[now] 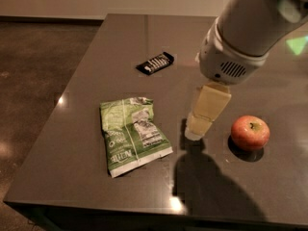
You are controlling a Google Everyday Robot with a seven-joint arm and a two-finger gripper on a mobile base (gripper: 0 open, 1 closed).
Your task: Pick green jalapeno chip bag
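Observation:
The green jalapeno chip bag (133, 134) lies flat on the dark table (67, 129), left of centre, wrinkly with white edges and a label panel. My gripper (196, 130) hangs from the large white arm coming in from the upper right. Its pale yellowish fingers point down, well above the table, to the right of the bag and apart from it. It holds nothing that I can see.
A red apple (250, 132) sits right of the gripper. A small black bar wrapper (155, 63) lies farther back, near the table's middle. The table's left and front edges drop to a brown floor (33, 76).

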